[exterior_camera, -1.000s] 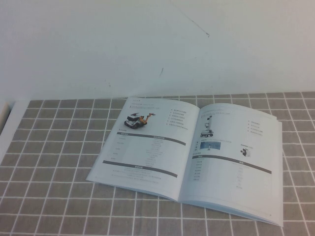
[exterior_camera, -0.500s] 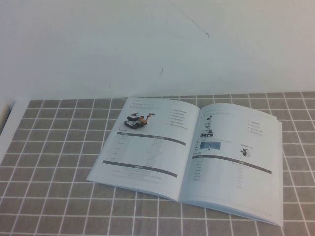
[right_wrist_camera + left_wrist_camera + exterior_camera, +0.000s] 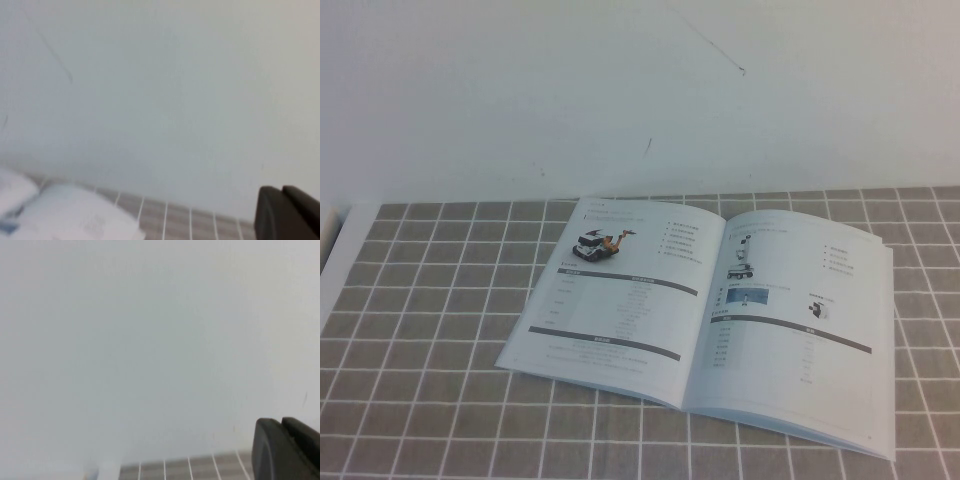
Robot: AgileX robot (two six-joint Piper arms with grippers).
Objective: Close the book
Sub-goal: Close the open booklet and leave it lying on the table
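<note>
An open book lies flat on the checked cloth in the high view, slightly right of the middle, both printed pages facing up and the spine running toward the front. Neither arm shows in the high view. The left wrist view looks at the white wall, and my left gripper is held off the table with its dark fingers pressed together on nothing. In the right wrist view my right gripper is likewise shut and empty, and a blurred corner of the book shows to the left of it, some way off.
A grey cloth with a white grid covers the table. A white wall rises right behind the book. A white strip of table edge runs along the far left.
</note>
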